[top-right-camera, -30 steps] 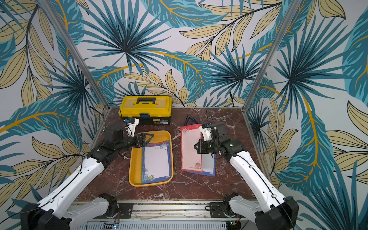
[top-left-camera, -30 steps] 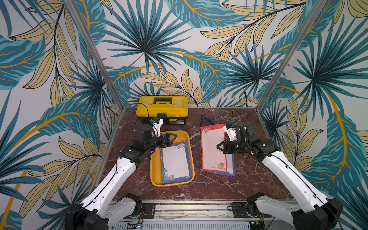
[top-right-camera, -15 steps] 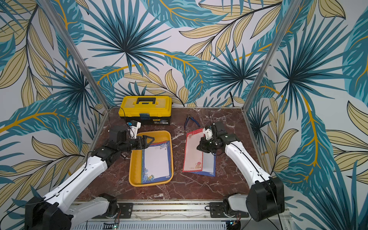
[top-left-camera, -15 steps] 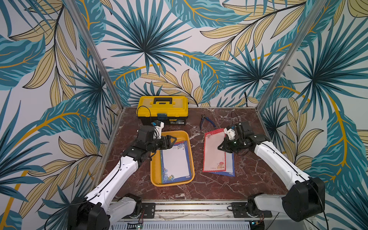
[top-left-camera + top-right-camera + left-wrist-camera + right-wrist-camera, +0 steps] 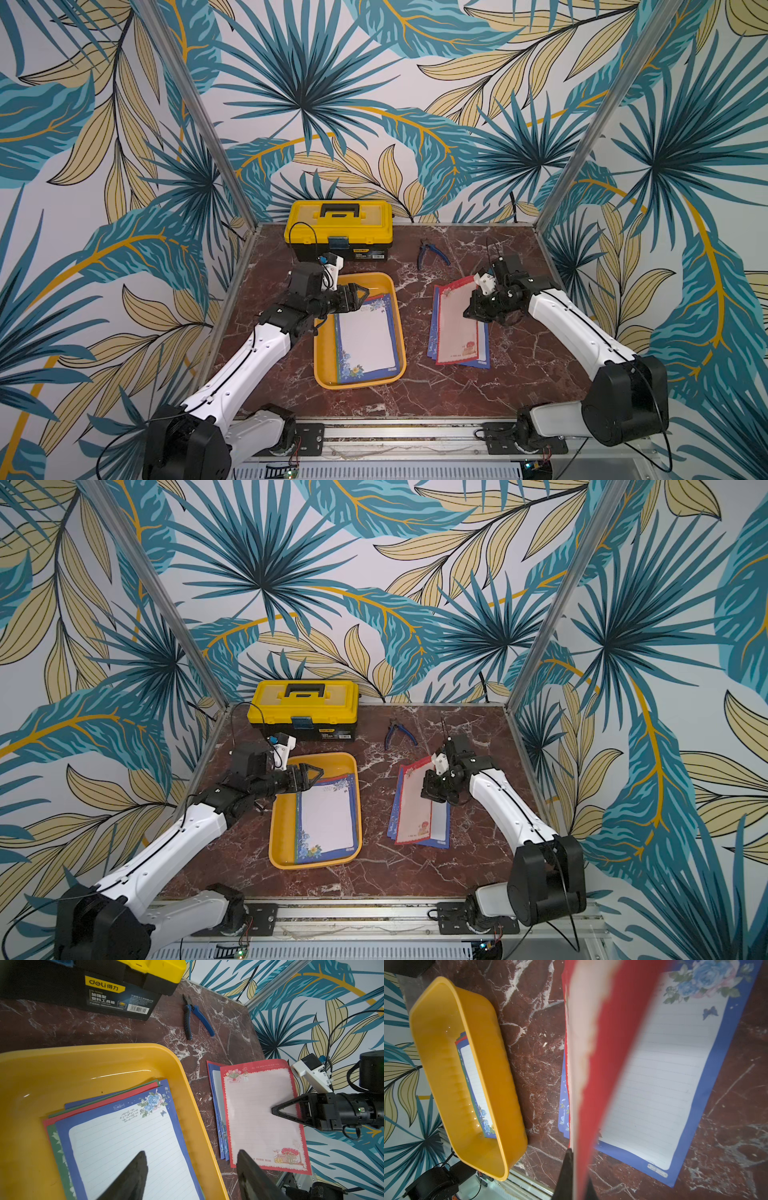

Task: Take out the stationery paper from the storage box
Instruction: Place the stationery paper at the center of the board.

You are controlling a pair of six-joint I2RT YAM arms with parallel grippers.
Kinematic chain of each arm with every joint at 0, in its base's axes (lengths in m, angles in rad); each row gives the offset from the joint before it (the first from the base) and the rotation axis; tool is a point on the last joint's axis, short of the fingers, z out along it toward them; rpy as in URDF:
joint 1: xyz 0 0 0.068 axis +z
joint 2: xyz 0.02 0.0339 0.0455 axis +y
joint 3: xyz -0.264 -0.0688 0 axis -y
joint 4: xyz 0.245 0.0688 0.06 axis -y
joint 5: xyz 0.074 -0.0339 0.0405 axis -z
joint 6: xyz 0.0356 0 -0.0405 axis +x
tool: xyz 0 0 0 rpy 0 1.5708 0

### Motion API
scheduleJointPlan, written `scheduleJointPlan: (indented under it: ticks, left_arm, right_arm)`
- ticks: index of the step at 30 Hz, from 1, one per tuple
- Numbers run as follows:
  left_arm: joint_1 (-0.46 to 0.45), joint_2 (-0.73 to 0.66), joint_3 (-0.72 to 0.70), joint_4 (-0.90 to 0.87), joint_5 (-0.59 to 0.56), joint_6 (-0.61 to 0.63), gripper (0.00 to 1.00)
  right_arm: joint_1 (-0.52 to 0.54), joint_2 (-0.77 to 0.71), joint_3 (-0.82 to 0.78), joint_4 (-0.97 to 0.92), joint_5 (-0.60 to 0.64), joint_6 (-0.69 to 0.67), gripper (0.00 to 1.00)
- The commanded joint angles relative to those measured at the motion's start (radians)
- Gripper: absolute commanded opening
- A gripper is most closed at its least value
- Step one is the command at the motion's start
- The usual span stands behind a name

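The storage box is an orange-yellow tray left of the table's centre. Stationery paper lies stacked in it, a blue floral sheet on top, red and green edges beneath. My left gripper hovers open over the tray's far end, holding nothing. My right gripper is shut on the right edge of a red-bordered sheet. That sheet rests over blue sheets on the table.
A yellow-lidded black toolbox stands at the back, just behind the tray. Blue-handled pliers lie on the marble between the toolbox and the sheet pile. Patterned walls close in the table on three sides.
My right gripper has carried the red-bordered sheet a little toward the front and lower onto the blue sheets. The left gripper sank slightly over the tray and stays open.
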Motion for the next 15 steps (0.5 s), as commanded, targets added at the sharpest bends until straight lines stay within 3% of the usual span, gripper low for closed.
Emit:
scheduleJointPlan:
  ticks: [1, 15]
  left_arm:
    - [0.005, 0.003, -0.006, 0.009, 0.011, -0.001, 0.69]
    - [0.005, 0.033, -0.016, 0.009, 0.009, 0.014, 0.69]
  right_arm:
    - [-0.008, 0.026, -0.012, -0.047, 0.05, -0.033, 0.0]
    - [-0.033, 0.128, -0.008, -0.015, 0.112, -0.033, 0.02]
